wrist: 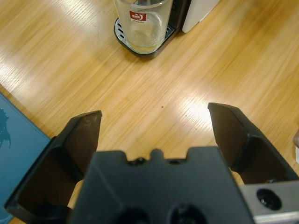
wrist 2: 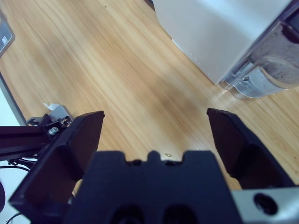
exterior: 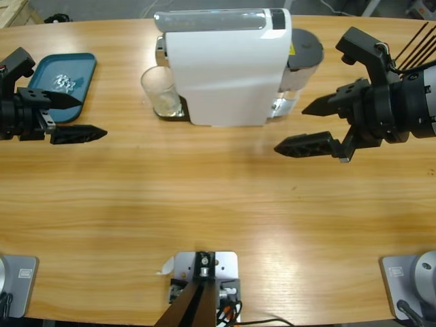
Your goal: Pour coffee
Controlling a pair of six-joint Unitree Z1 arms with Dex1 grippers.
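Though its rim is cropped, the glass (wrist: pixel 142 25) shows no coffee.

Lighting: bright, even, from overhead. Glare: broad pale sheen across the tabletop (exterior: pixel 204 204) in the high view; two hot white patches on the wood in the left wrist view. Shadows: soft, short, beside the white coffee machine (exterior: pixel 228 68) and under both arms. Focus: high view sharp; in both wrist views the near black jaws are blurred, the wood grain beyond them clearer. Glass tumbler (wrist: pixel 142 23) shows reflections.
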